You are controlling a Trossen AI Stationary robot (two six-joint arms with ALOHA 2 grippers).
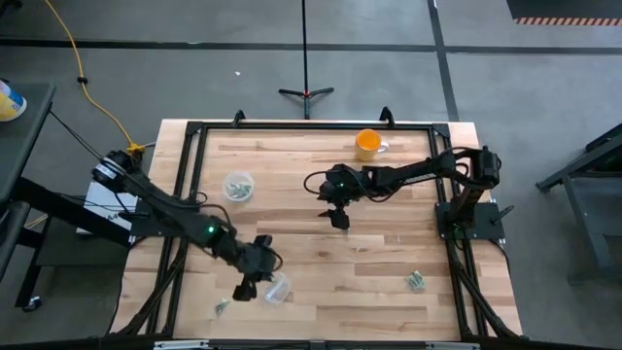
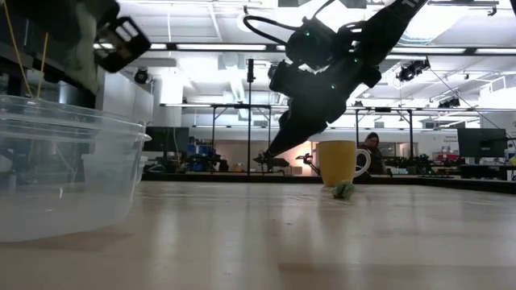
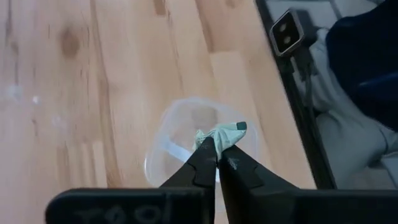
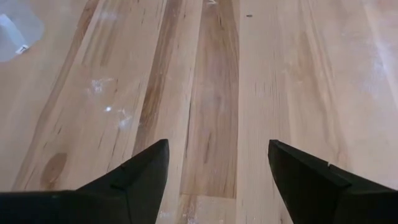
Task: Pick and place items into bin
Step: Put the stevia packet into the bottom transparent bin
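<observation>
One silvery grey-green item sits pinched between the left pincer tips above a clear bin at the desk's near left. Mid-desk, the right pincer hangs spread wide, empty.

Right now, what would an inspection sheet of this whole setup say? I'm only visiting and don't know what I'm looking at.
Surface: wooden table, bare in the middle.
Job's things: clear bin near the front left; a second clear container holding greenish pieces; loose items front right, another front left.
Clutter: orange mug at the back.
Grippers: left gripper shut on a grey-green item above the bin; right gripper open above bare wood.
Cables: yellow cable on the floor, back left.
Surroundings: a person far behind the mug.
</observation>
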